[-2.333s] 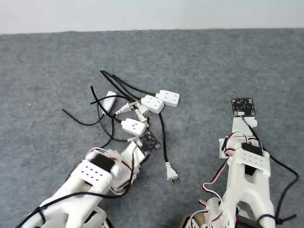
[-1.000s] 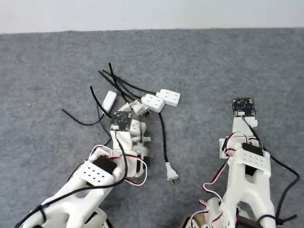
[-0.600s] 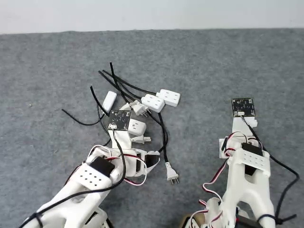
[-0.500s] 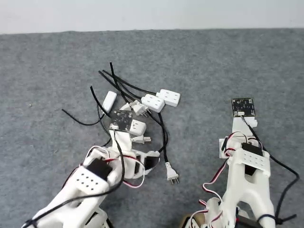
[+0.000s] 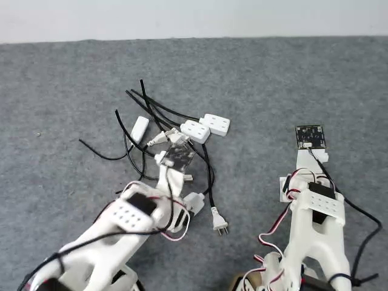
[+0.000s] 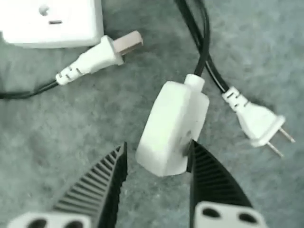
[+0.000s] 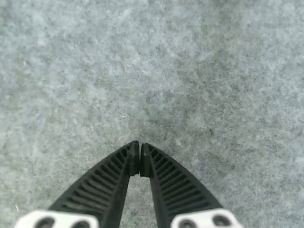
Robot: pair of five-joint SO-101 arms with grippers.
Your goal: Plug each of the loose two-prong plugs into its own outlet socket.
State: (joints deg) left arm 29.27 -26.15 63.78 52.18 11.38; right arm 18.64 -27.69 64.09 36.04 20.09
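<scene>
The left tool point(image 6: 157, 147), tips apart, straddles one end of a white oblong plastic outlet socket point(image 6: 176, 116). The right tool point(image 7: 139, 144) is pressed together, holding nothing.

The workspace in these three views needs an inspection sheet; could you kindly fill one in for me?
Surface: grey carpet-like mat, flat.
Job's things: rear socket and middle socket side by side; third socket with a two-prong plug and a second plug beside it, prongs bare; outlying plug apart, nearer the arm bases.
Clutter: nothing seen.
End effectors: left end effector open, straddling another socket nearer the arm bases; right end effector shut over bare mat.
Cables: black cables tangled around the sockets.
Surroundings: pale wall beyond the mat.
</scene>
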